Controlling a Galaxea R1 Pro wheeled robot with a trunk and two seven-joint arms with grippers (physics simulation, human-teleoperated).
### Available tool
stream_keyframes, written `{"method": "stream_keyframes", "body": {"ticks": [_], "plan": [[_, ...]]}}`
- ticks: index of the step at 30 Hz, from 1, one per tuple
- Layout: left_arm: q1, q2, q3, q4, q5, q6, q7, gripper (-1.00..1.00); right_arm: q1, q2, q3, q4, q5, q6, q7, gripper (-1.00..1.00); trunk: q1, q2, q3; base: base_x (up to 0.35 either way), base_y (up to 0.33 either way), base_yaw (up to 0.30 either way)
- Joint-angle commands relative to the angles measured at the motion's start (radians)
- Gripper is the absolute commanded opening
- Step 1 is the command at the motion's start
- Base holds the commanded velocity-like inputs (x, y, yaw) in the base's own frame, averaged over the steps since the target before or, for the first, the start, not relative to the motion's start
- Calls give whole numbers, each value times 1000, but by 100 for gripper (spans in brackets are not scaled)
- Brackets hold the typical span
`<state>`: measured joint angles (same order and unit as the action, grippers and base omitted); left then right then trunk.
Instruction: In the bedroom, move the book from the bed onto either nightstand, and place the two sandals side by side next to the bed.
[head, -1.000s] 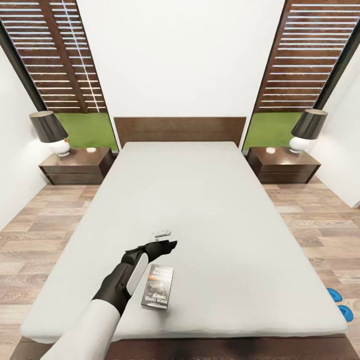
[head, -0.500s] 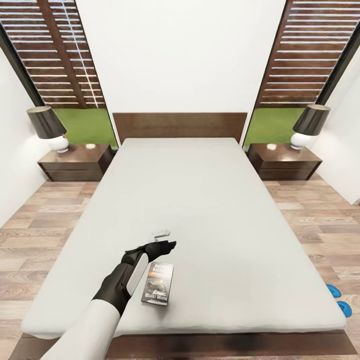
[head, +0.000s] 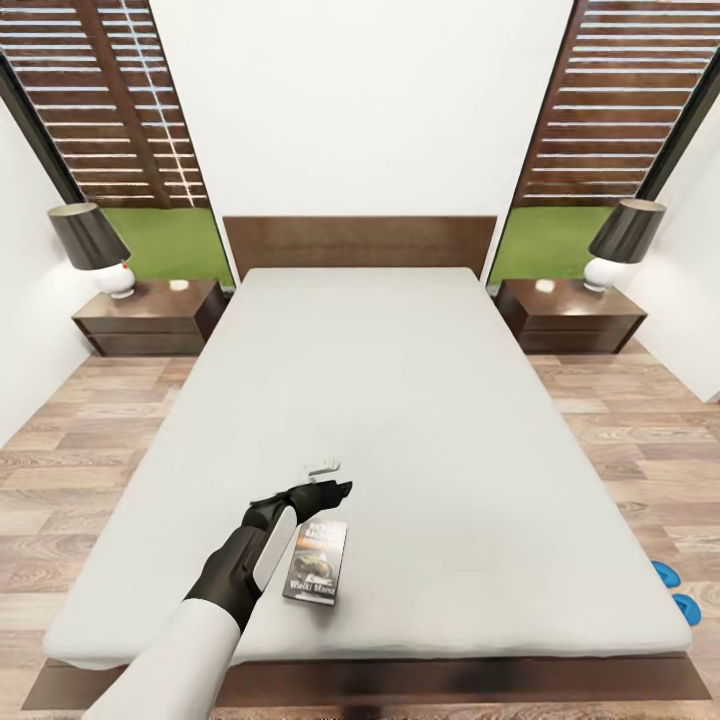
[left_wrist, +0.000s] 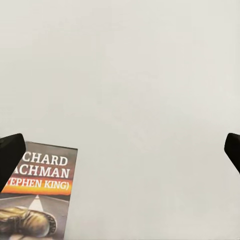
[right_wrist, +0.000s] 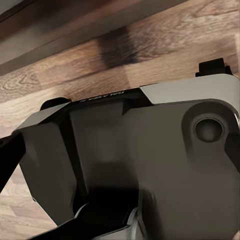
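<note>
The thin, light book (head: 316, 563) lies flat on the bed (head: 450, 420) near its foot, just beside the left hand (head: 333, 488), whose fingers stand wide apart, so a pinch across one long edge seems best.

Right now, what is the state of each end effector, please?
Left end effector: open, holding nothing, above the bed just beyond the book.
Right end effector: cannot be told.
</note>
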<state>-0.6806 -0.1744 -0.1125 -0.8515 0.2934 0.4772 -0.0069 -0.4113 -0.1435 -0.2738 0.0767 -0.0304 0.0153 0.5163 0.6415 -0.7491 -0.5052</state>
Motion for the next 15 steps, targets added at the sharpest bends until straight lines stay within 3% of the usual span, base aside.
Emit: {"method": "stream_keyframes", "body": {"ticks": [1, 15], "plan": [[0, 0, 1, -1, 3, 5, -1, 100, -1, -1, -5, 3, -3, 2, 4, 100, 0, -1, -3, 0, 0, 0], [0, 0, 2, -3, 3, 6, 2, 100, -1, -1, -5, 3, -3, 2, 4, 100, 4, -8, -18, 0, 0, 0]]}}
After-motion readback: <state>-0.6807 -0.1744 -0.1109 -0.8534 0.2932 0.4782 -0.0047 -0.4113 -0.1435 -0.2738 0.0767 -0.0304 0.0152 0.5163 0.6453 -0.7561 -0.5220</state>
